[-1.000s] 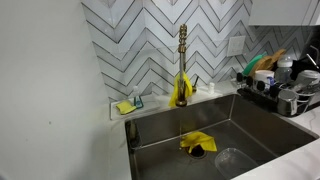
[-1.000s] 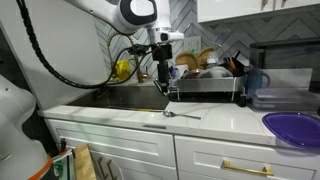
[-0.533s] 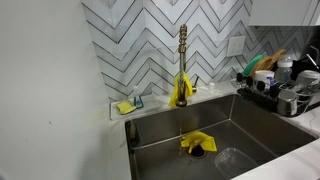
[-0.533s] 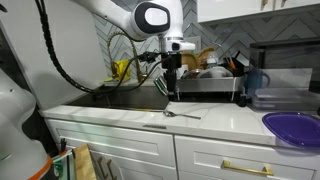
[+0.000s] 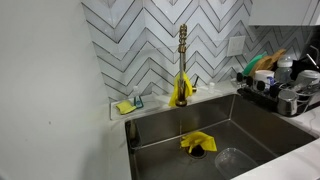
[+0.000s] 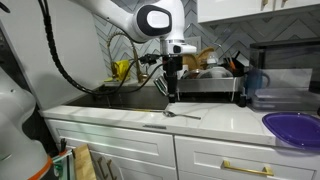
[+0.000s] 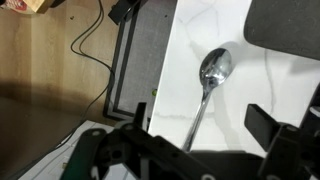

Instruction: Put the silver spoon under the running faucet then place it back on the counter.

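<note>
The silver spoon (image 7: 207,85) lies flat on the pale counter (image 7: 235,130), bowl away from me in the wrist view; it also shows in an exterior view (image 6: 182,115) near the counter's front edge. My gripper (image 6: 170,94) hangs open and empty a little above it, its fingers either side of the handle in the wrist view (image 7: 196,130). The brass-gold faucet (image 5: 182,60) stands behind the steel sink basin (image 5: 245,125); no water stream is discernible.
A yellow cloth (image 5: 197,142) lies in the basin and another yellow item hangs at the faucet base (image 5: 181,92). A dish rack with dishes (image 6: 210,72) stands behind the spoon. A purple lid (image 6: 292,127) sits at the counter's far end.
The arm shifted slightly toward the dish rack and lowered, and is still moving above the spoon. The spoon has not moved.
</note>
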Controlling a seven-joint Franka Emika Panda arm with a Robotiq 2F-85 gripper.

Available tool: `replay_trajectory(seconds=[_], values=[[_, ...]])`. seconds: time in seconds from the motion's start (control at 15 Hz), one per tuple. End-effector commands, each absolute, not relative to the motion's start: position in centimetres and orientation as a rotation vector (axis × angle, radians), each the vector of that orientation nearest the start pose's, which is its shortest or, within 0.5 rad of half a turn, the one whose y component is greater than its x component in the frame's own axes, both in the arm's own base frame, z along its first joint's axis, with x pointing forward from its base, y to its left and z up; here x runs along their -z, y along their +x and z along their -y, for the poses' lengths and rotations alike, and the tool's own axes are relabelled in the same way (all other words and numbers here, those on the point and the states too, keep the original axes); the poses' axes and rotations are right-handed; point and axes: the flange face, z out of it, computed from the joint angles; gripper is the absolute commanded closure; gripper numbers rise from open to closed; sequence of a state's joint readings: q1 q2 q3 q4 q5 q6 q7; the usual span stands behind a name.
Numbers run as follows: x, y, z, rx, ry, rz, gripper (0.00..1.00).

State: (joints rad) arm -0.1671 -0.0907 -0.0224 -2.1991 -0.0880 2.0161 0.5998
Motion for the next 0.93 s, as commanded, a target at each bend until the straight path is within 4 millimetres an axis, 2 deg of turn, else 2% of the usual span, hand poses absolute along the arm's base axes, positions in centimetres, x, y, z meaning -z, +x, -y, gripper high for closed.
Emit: replay_trajectory(seconds=[0.0, 0.6, 0.67, 0.8, 0.87], values=[[-39.8, 49.7, 10.5, -0.124, -2.994, -1.175, 0.0], [-36.6, 51.2, 11.3, -0.079, -2.962, -1.198, 0.0], [-36.2, 51.2, 11.3, -0.087, -2.96, -1.198, 0.04], [-35.7, 51.2, 11.4, -0.098, -2.956, -1.2, 0.18], [-35.4, 51.2, 11.4, -0.107, -2.952, -1.204, 0.3]])
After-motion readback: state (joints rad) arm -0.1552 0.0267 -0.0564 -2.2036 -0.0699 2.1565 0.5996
